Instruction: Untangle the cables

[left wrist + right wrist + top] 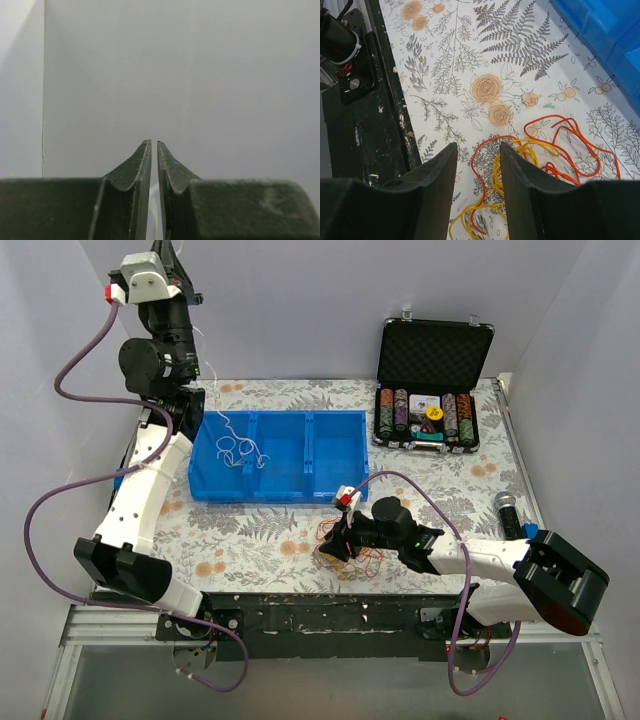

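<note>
A white cable (240,448) lies curled in the left compartment of the blue bin (330,480), and a thin strand of it runs up toward my left gripper (172,258). That gripper is raised high by the back wall. In the left wrist view it (154,143) is shut, with a sliver of white cable (155,200) between the fingers. A red cable (570,135) and an orange-yellow cable (535,146) lie tangled on the floral table near the front edge; they also show in the top view (350,558). My right gripper (477,146) is open, low over the tangle's left end, holding nothing.
An open black case of poker chips (432,390) stands at the back right. A black microphone (508,510) lies at the right. The table's black front rail (370,125) runs in front of the right gripper. Purple arm cables loop at the left.
</note>
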Robot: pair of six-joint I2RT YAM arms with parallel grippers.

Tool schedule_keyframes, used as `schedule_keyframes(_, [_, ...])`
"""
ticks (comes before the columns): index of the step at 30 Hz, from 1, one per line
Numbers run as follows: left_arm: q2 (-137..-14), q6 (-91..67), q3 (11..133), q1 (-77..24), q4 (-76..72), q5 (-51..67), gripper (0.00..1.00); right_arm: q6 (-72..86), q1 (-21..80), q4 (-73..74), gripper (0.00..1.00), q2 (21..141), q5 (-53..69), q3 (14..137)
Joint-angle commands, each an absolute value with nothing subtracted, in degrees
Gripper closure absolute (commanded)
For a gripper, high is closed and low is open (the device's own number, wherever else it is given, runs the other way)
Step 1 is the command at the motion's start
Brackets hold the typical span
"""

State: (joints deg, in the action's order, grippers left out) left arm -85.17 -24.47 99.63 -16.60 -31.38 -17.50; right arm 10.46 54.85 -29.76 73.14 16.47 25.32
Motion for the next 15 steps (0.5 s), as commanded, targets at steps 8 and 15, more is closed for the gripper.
schedule_keyframes(8, [-92.1, -25.4, 117.57, -16.08, -35.15, -15.56, 0.88, 10.02, 54.93, -30.67, 0.53, 74.0, 17.49, 26.72])
schedule_keyframes(15, [-90.11, -27.51, 115.89, -16.0, -22.0, -9.78, 0.83, 10.11, 54.84, -30.67, 0.53, 73.83, 17.23, 26.63])
